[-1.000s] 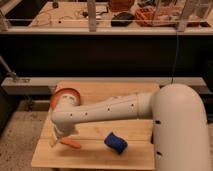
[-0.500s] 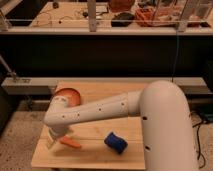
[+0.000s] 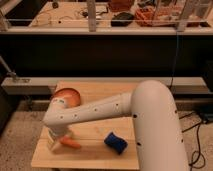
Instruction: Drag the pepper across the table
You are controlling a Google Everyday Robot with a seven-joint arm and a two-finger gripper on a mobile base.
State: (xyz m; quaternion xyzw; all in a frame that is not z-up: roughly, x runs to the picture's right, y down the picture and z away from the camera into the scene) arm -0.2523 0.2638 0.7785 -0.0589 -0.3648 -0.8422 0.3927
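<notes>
The pepper (image 3: 70,144) is a small orange-red elongated thing lying on the wooden table (image 3: 95,155) near its front left. My white arm reaches down from the right to the table's left side. My gripper (image 3: 56,142) is at the arm's end, right at the pepper's left end, low over the table. The arm's wrist hides most of the gripper.
An orange bowl (image 3: 67,95) sits at the table's back left, just behind my arm. A dark blue sponge-like object (image 3: 115,142) lies to the right of the pepper. A dark shelf and railing stand behind the table. Cables hang at the right.
My arm has swung further left and lower over the table. The pepper lies at about the same spot near the front left.
</notes>
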